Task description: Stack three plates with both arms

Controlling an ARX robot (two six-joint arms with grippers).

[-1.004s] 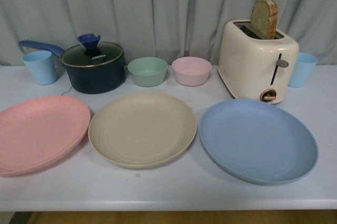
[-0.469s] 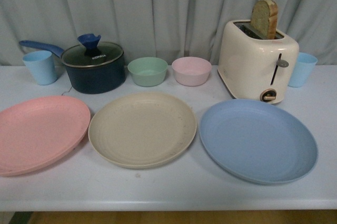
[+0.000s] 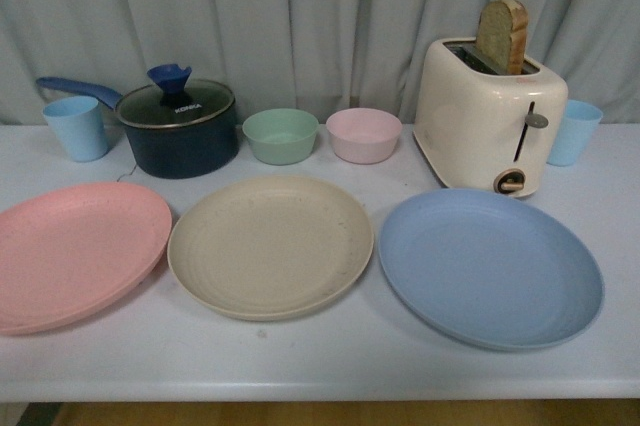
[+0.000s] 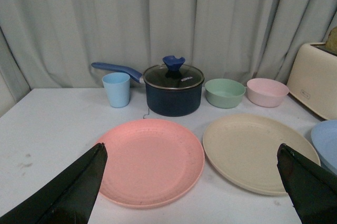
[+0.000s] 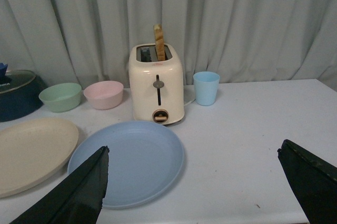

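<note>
Black left fingers (image 4: 73, 192) are spread wide with nothing between them, pointing out over the white surface (image 3: 320, 366). The big round matte pink plate (image 3: 75, 251) lies flat just ahead of them. Same deal with the black right fingers (image 5: 79, 192): wide apart, gripping nothing, with the big round matte blue plate (image 3: 490, 266) flat on the surface in front.

Between those two sits the big round matte beige plate (image 3: 270, 244), so it goes pink, beige, blue in a row from the robot's left to its right. Rims are close together, none on top of another.

Further back there's a light blue plastic cup (image 3: 77, 128), a dark blue saucepan with a glass lid (image 3: 178, 131), a small green bowl (image 3: 280, 136) and a small pink bowl (image 3: 363, 134). Then comes a cream toaster (image 3: 490, 126) with a slice of bread (image 3: 502, 34) sticking up out of a slot, and a second light blue cup (image 3: 573, 132) tucked just beside it. Grey curtain (image 3: 300, 16) hangs behind everything.
</note>
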